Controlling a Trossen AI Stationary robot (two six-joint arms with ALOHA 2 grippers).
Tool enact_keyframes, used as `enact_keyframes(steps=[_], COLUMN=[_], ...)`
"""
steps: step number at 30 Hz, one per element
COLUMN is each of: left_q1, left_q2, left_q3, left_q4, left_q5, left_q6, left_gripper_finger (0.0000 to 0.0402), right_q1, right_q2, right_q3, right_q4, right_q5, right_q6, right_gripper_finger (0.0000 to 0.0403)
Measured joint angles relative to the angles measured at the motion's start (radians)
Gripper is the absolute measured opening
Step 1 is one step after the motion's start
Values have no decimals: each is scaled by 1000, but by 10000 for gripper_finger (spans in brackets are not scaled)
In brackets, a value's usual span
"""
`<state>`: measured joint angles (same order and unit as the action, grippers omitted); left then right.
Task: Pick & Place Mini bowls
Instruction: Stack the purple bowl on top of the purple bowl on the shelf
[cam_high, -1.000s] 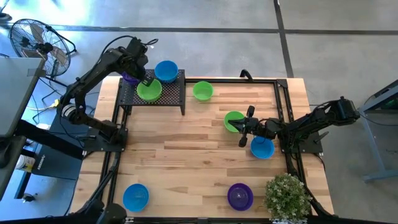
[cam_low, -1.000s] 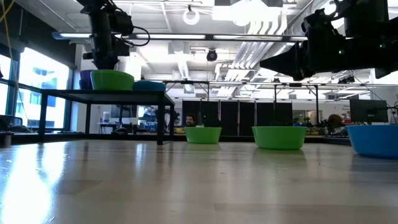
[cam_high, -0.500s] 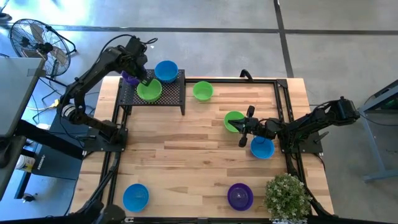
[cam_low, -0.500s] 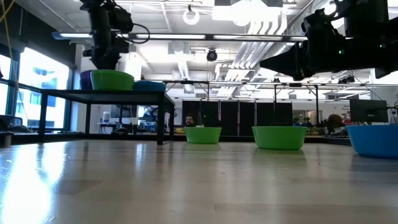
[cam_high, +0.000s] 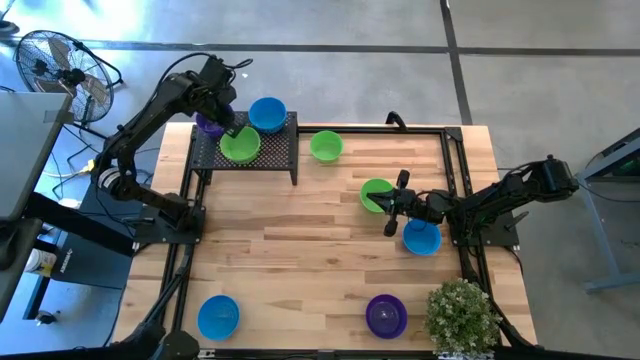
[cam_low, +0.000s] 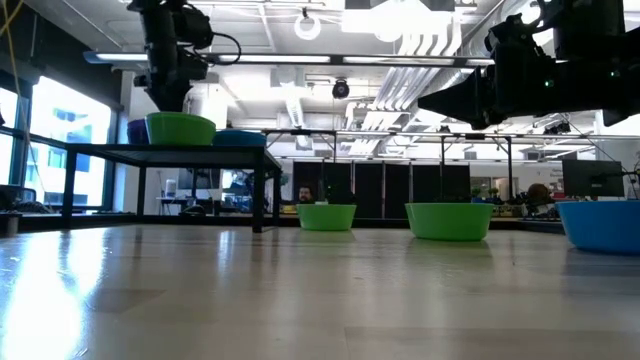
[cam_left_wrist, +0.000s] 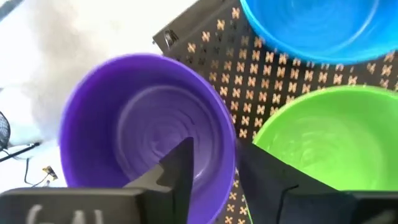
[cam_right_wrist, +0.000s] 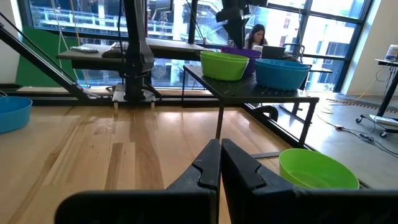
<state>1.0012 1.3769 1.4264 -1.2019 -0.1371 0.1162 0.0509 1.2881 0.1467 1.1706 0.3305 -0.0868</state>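
Three mini bowls sit on the black mesh rack (cam_high: 285, 150) at the far left: purple (cam_left_wrist: 143, 124), green (cam_left_wrist: 323, 143) and blue (cam_left_wrist: 311, 28). My left gripper (cam_left_wrist: 214, 149) hovers open just above them. One finger (cam_left_wrist: 180, 168) is over the purple bowl's hollow. The other (cam_left_wrist: 267, 180) is over the gap beside the green bowl. My right gripper (cam_right_wrist: 219, 152) is shut and level above the table, next to a green bowl (cam_high: 375, 192) and a blue bowl (cam_high: 421, 238).
More bowls stand on the wooden table: green (cam_high: 326, 146) beside the rack, blue (cam_high: 218, 316) near left and purple (cam_high: 386, 315) near right. A potted plant (cam_high: 462, 315) fills the near right corner. The table's middle (cam_high: 300, 240) is bare wood.
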Motion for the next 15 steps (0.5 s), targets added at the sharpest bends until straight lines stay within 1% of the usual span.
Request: enact_keyframes(steps=[5,10,13,15], left_q1=[0,0,0,0], left_q2=[0,0,-11,-24], left_q3=[-41,-47,-47,-47], left_q4=[27,34,33,32], left_q5=[8,23,22,23], left_q6=[27,33,27,26], left_gripper_finger=[62,16,11,20], right_q1=[0,0,0,0], right_q2=[0,0,0,0], right_q3=[0,0,0,0], right_q4=[0,0,0,0], right_q5=[0,0,0,0], right_q6=[0,0,0,0], right_gripper_finger=[1,2,1,1])
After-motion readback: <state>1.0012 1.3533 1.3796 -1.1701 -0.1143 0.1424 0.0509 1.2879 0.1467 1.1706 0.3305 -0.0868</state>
